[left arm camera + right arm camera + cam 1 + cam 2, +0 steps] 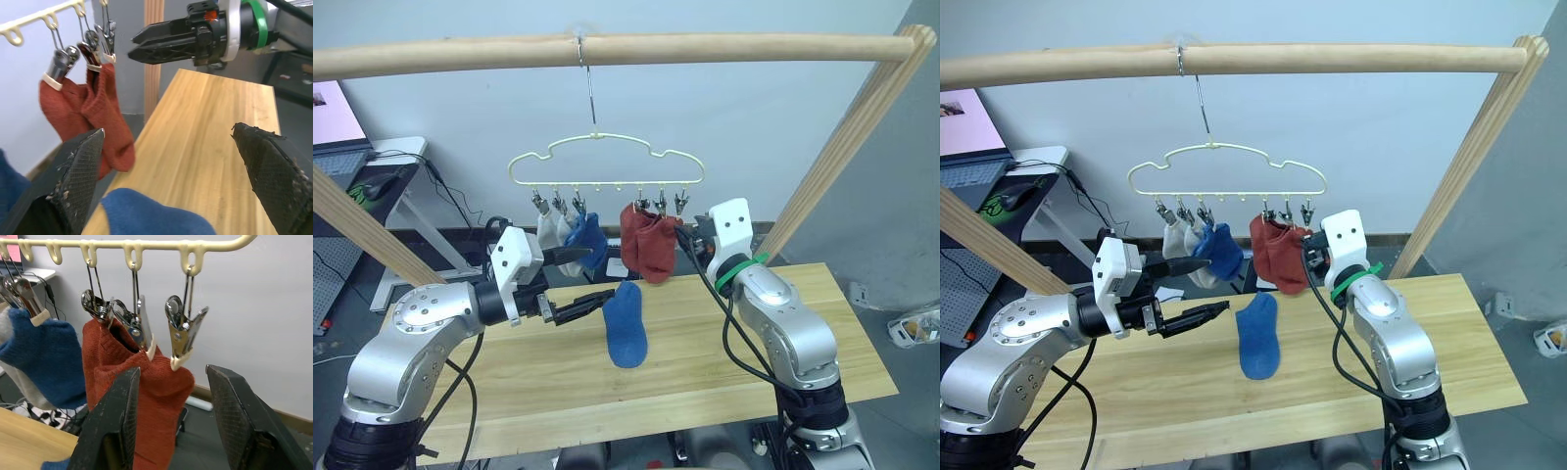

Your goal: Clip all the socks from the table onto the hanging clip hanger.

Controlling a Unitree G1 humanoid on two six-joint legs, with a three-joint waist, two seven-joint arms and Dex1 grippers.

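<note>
Fingers on both grippers stand apart and hold nothing. Left gripper (597,278) reaches in over the table (705,392), fingertips near the cuff end of the blue sock on the table (627,326) but not touching it. Right gripper (171,431) is raised just beside the hanging rust-red socks (142,396), its fingers to either side of the outermost clip (182,335), which carries no sock.

Blue sock lies flat near the middle of the tabletop, lengthwise, cuff toward the hanger. No other sock is on the wood.

Clip hanger (607,157) hangs by its metal hook from the wooden pole (607,49) above the table's far edge. Along its row of clips, from the robot's left: two light grey socks (551,232), one blue sock (588,240), a gap of bare loops, then the two rust-red socks side by side, each on its own clip. Grey and blue socks overlap one another.

Slanted wooden posts (847,147) carry the pole at each end. Behind, on the robot's left, a small white desk (396,157) with a laptop (335,127) and cables.
</note>
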